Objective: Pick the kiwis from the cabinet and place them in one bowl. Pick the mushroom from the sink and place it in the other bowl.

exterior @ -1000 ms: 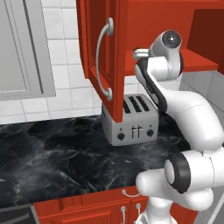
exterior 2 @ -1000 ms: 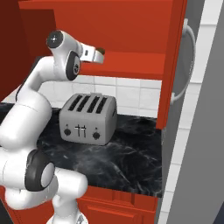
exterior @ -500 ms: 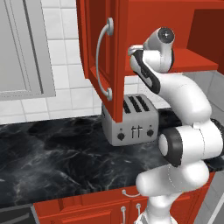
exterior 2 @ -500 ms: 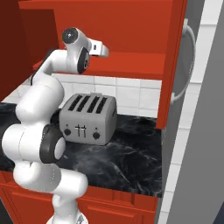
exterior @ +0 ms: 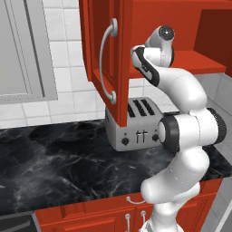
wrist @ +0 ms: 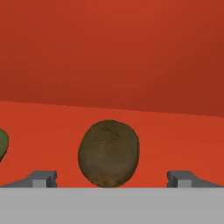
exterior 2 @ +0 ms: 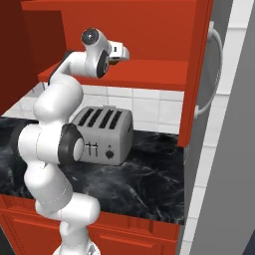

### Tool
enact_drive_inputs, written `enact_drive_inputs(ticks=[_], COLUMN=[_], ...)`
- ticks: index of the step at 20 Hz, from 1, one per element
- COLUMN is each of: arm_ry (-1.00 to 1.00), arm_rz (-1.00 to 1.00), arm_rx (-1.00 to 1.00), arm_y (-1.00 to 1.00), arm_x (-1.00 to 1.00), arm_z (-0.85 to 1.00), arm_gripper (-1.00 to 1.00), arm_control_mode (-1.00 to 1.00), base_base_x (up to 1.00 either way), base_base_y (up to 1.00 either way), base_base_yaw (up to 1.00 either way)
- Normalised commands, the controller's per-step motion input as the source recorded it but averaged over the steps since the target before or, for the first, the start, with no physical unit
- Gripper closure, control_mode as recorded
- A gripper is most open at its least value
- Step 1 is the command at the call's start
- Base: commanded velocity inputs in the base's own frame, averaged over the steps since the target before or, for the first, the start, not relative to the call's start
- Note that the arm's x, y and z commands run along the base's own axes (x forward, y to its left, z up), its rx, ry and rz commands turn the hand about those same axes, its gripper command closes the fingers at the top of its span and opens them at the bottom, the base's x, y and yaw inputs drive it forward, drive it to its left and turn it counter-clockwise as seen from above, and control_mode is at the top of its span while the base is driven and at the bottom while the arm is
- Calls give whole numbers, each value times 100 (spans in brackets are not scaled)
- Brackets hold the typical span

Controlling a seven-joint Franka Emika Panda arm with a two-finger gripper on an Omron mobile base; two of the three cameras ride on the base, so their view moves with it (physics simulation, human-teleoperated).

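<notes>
Kiwi (wrist: 109, 153) seen front-on in hand view, bottom edge meeting the grey gripper base; second fruit (wrist: 2, 144) sliced off at the left edge, only a greenish-brown sliver left, too little to name for sure. Gripper (wrist: 111, 178) spread wide, fingertips (wrist: 41, 178) well apart on either side of the kiwi, touching nothing; contact with the shelf impossible to judge. Kiwi dull brown, egg-shaped, faintly mottled, darker along its lower side, resting on the red shelf floor inside the cabinet (exterior: 104, 54), red back wall behind. From the left base view, hand tucked behind the open door, fingers hidden by it; curved silver handle (exterior: 108, 63) plain on the door face. From the right base view, gripper (exterior 2: 123, 51) reached in above the shelf edge, fruit partly masked from there by the gripper. Toaster (exterior 2: 102, 134) on the black marbled counter (exterior: 54, 158) below the cabinet, partly covered by the arm in both base views.
</notes>
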Motion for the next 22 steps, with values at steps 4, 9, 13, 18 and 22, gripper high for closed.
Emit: enact_drive_inputs(ticks=[4,9,13,18,22], arm_ry=[1,0,6,1,-6], arm_rz=[0,-1,-6,-7,-9], arm_rx=[-3,0,0,1,0], arm_y=[1,3,19,5,19], arm_x=[52,15,-3,-6,-4], arm_z=[-4,-10,-30,-20,-1], arm_gripper=[-100,-100,100,100,100], arm_control_mode=[-100,-100,-100,-100,-100], base_base_x=[0,0,0,0,0], base_base_y=[0,0,0,0,0], base_base_yaw=[0,0,0,0,0])
